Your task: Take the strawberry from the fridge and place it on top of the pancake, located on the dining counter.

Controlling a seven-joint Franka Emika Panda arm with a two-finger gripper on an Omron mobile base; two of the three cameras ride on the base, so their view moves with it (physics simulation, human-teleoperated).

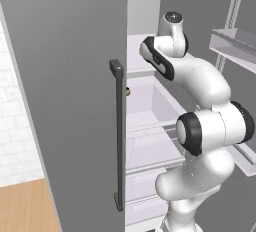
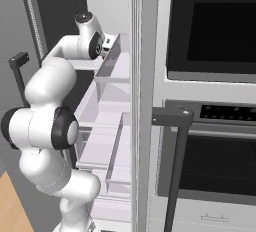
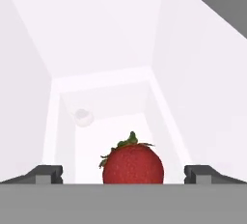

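Strawberry (image 3: pixel 133 162) sits dead ahead of the end effector (image 3: pixel 123 174), centred between its two fingertips (image 3: pixel 47 174), which stand wide apart with nothing held. It rests on the white floor of a fridge (image 1: pixel 65 76) shelf, leafy cap up and tilted away toward the back wall, so its long axis looks roughly upright. A straight advance should bring the berry between the tips. No brands, labels or readable writing anywhere
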